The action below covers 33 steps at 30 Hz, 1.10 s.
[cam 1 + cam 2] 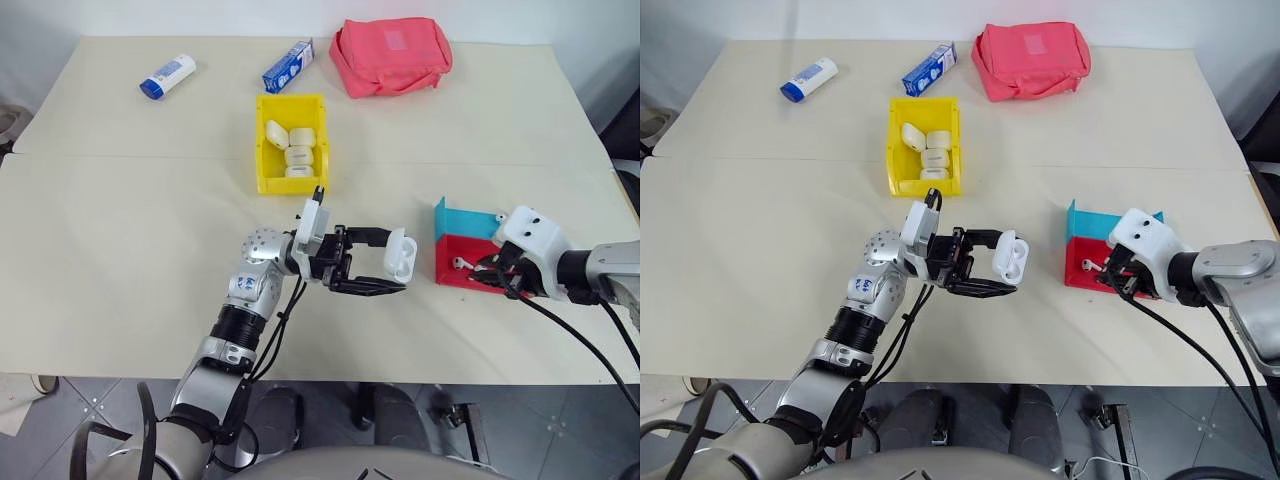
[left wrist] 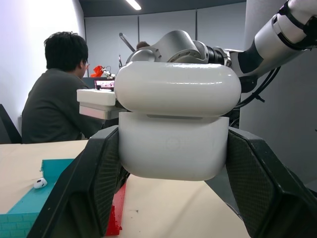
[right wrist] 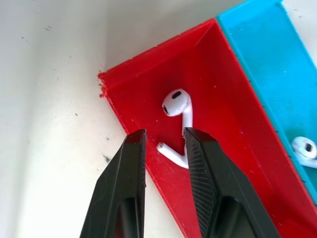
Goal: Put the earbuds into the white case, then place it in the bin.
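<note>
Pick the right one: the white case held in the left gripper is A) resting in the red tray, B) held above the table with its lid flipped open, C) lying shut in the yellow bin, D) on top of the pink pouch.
B: the left gripper clamps the white case above the table, its lid hinged open, apart from the yellow bin and the red tray.

White case (image 1: 1011,258) in left gripper (image 1: 992,264), right gripper (image 1: 1110,280) over red tray (image 1: 1077,270).
</note>
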Tool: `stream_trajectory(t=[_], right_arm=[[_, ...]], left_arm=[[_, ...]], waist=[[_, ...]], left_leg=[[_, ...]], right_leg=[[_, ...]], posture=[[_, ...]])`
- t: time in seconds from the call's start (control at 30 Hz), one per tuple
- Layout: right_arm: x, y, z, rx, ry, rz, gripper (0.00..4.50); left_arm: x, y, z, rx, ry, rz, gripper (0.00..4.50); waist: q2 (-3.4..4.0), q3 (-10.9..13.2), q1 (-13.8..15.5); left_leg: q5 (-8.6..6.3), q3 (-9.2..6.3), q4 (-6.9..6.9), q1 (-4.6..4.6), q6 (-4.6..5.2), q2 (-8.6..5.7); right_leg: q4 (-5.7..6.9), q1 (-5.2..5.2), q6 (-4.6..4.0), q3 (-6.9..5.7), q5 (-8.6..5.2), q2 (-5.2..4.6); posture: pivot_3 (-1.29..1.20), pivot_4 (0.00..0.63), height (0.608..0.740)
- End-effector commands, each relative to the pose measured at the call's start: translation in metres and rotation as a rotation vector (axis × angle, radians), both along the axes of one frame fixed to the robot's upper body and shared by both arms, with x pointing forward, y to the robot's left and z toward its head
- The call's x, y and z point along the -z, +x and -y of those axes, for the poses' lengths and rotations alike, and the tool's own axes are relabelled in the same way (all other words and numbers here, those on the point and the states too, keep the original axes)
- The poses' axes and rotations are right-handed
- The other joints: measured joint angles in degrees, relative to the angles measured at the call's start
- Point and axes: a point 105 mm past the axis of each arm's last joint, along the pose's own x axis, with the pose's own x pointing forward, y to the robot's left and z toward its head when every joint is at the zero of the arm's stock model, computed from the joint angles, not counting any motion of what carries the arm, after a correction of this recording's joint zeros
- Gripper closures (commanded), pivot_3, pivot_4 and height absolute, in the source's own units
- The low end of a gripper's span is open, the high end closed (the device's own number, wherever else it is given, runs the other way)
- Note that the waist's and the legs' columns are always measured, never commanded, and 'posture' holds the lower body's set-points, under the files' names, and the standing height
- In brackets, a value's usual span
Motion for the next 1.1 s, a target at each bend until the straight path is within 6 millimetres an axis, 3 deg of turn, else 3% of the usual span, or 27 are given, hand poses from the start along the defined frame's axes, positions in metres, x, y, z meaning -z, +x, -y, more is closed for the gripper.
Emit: stream_trajectory(t=[0.03,0.4,0.87,1.1], right_arm=[[0.002,0.003,-0.001,0.001,0.011,0.009,3.24],[0.018,-0.001,0.005,0.000,0.002,-0.051,3.24],[0.016,0.000,0.044,0.073,-0.098,-0.052,3.24],[0.011,0.004,0.046,0.076,-0.098,-0.033,3.24]], left_arm=[[-0.009,0.000,-0.001,-0.001,-0.027,0.029,1.70],[-0.009,0.000,-0.003,-0.011,-0.023,0.030,1.70],[-0.009,0.001,-0.001,-0.009,-0.027,0.029,1.70],[-0.009,0.001,-0.001,-0.012,-0.027,0.029,1.70]], waist=[[0.00,0.0,0.0],[0.00,0.0,0.0],[0.00,0.0,0.0],[0.00,0.0,0.0]], left_leg=[[0.00,0.00,0.00,0.00,0.00,0.00],[0.01,0.00,0.00,0.00,0.00,-0.01],[0.00,0.01,0.00,0.02,0.00,-0.01],[0.00,0.01,0.00,0.02,0.00,-0.01]], right_leg=[[0.00,0.00,0.00,0.00,0.00,0.00],[0.01,0.00,-0.01,0.00,0.00,0.00],[-0.03,0.02,0.00,0.00,0.00,-0.01],[-0.04,0.02,0.00,-0.01,0.01,-0.01]], posture=[[0.00,0.150,0.740],[0.00,0.150,0.740],[0.00,0.150,0.740],[0.00,0.150,0.740]])
